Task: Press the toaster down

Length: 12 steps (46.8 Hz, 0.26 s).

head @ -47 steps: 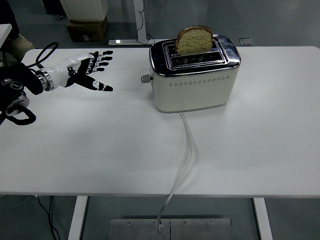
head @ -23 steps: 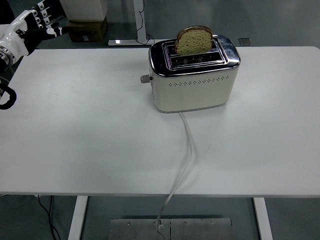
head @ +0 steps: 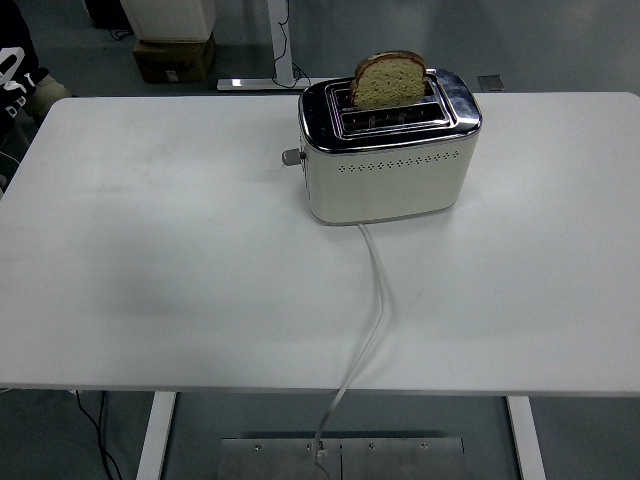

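Hands: we see neither over the table (head: 150, 300), so grip state n/a. Toaster (head: 388, 155) sits far-centre w/ bread slice (head: 389, 80) raised in the rear slot, cord (head: 368, 330) trailing to near edge.

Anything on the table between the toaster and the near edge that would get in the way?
Only the white cord, in the head view. It leaves the base of the toaster, runs toward the near edge of the table and drops over it. Otherwise bare tabletop.

Toaster (head: 388, 150) lever side faces left; bread (head: 389, 80) lower half hidden in slot; cord (head: 365, 330) runs below table edge.
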### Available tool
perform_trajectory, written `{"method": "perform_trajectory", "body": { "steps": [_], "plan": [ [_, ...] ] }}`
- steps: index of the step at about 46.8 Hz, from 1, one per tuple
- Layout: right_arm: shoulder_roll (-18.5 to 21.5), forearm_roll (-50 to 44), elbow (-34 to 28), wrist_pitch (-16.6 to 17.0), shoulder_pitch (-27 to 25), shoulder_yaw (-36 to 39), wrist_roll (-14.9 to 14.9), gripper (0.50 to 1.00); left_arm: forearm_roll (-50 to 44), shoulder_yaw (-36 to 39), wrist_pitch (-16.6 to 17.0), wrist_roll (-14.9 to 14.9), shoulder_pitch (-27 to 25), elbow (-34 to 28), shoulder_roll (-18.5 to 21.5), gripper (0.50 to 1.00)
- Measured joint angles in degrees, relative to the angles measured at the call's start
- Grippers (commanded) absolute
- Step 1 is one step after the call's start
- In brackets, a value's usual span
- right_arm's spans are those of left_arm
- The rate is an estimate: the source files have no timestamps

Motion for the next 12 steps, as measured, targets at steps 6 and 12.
{"method": "perform_trajectory", "body": {
  "steps": [6, 12],
  "plan": [
    [0.0, 0.0, 0.0, 0.0, 0.0, -0.1, 0.0, 1.0, -0.7, 0.0, -0.6, -0.4, 3.2, 0.0, 0.4, 1.0],
    [0.0, -0.1, 0.0, 0.0, 0.0, -0.1, 0.2, 0.998, -0.5, 0.0, -1.8, -0.5, 5.3, -0.1, 0.4, 1.0]
  ]
}}
